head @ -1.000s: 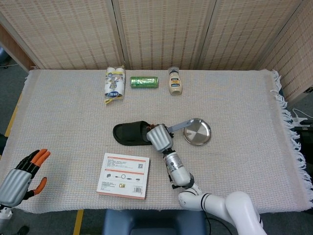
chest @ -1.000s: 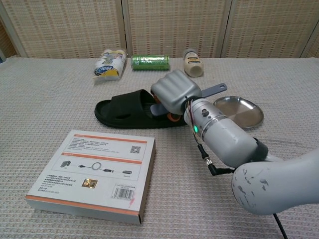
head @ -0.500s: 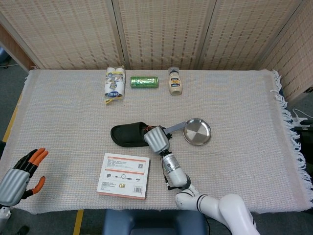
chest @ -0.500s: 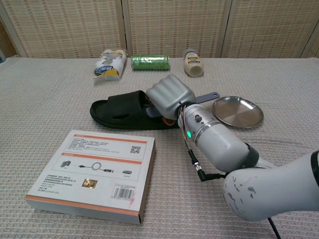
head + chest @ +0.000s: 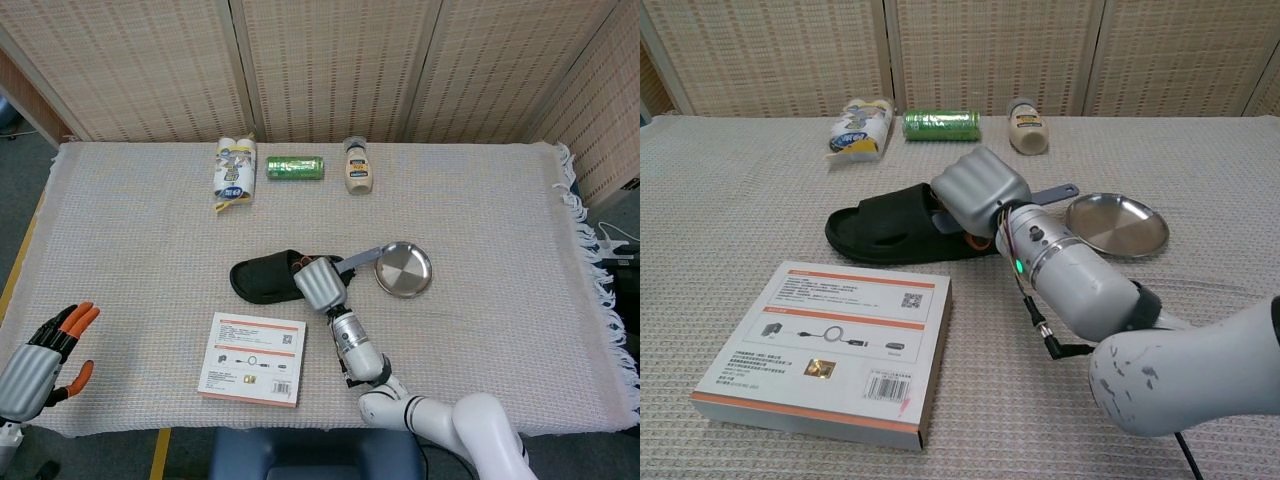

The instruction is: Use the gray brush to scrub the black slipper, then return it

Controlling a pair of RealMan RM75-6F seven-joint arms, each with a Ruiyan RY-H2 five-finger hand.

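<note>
The black slipper lies in the middle of the table, toe to the left. My right hand grips the gray brush over the slipper's heel end. The brush's gray handle sticks out to the right toward the metal plate; its other end shows left of the hand. My left hand hangs open off the table's front left corner, seen only in the head view.
A round metal plate sits right of the slipper. A white box lies in front of it. At the back stand a wipes pack, a green roll and a cream bottle.
The right hand with the brush slid left over the slipper, pushing the slipper slightly left, then came a little back to the right. The left hand barely moved.
</note>
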